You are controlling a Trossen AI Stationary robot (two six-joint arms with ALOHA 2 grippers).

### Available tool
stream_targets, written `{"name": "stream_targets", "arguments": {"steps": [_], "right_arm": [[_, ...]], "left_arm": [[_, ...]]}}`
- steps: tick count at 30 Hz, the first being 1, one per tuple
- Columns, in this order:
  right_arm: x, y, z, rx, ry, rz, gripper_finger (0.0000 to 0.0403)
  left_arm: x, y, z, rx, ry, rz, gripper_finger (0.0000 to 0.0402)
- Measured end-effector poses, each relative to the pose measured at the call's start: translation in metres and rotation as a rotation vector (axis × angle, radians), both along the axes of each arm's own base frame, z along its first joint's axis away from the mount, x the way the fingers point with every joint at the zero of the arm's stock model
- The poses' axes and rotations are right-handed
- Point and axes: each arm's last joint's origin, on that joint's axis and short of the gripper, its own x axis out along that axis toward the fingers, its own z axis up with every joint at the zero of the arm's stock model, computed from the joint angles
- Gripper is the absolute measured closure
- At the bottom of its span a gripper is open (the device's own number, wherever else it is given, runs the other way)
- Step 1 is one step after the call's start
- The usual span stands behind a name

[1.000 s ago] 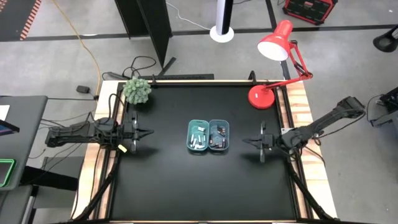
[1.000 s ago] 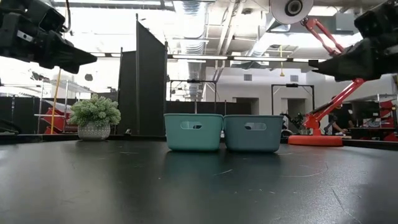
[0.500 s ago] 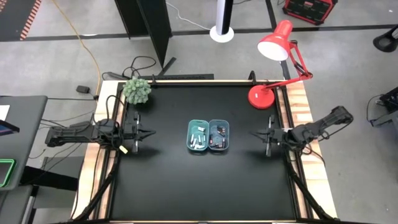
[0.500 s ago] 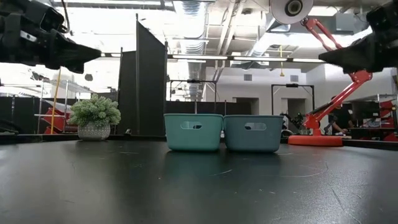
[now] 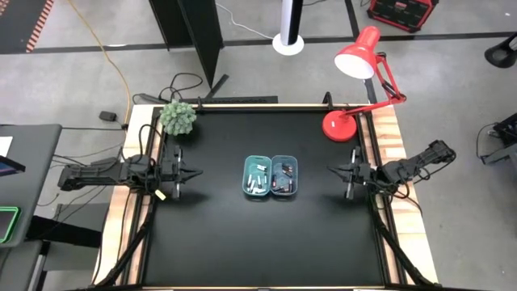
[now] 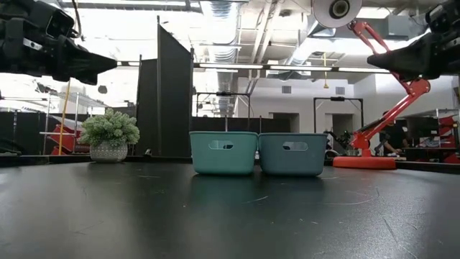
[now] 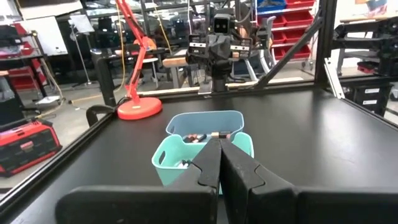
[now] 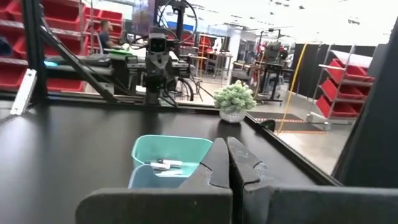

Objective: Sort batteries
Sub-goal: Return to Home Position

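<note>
Two small trays stand side by side at the table's middle. The teal tray (image 5: 257, 177) holds white batteries (image 8: 163, 164). The blue tray (image 5: 284, 176) holds dark batteries (image 5: 283, 179). My left gripper (image 5: 196, 172) hangs shut and level above the table near its left edge, pointing at the trays. My right gripper (image 5: 329, 170) hangs shut and level near the right edge, pointing toward the trays. In the low view both grippers, left (image 6: 115, 63) and right (image 6: 370, 61), are well above the table top. Nothing is between either pair of fingers.
A potted plant (image 5: 178, 118) stands at the table's far left corner. A red desk lamp (image 5: 343, 125) has its base at the far right corner. The black table top (image 5: 226, 234) lies bare between the trays and the near edge.
My right gripper has drawn back from the trays toward the table's right edge and slightly toward the far edge, rising a little, and has stayed shut. The trays and batteries have kept still.
</note>
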Motion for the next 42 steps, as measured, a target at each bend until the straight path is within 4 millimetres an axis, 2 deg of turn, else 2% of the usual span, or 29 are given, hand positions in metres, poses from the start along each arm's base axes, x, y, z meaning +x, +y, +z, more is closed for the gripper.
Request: {"name": "stream_targets", "arguments": {"steps": [10,42], "right_arm": [[0.0,0.0004,-0.0002,0.049,-0.01,0.012,0.0403],[0.0,0.0005,-0.0005,0.075,-0.014,0.016,0.0403]], "left_arm": [[0.0002,-0.0002,0.0,-0.063,-0.007,-0.005,0.0401],[0.0003,-0.0002,0.0011,-0.039,-0.02,-0.006,0.0396]]}}
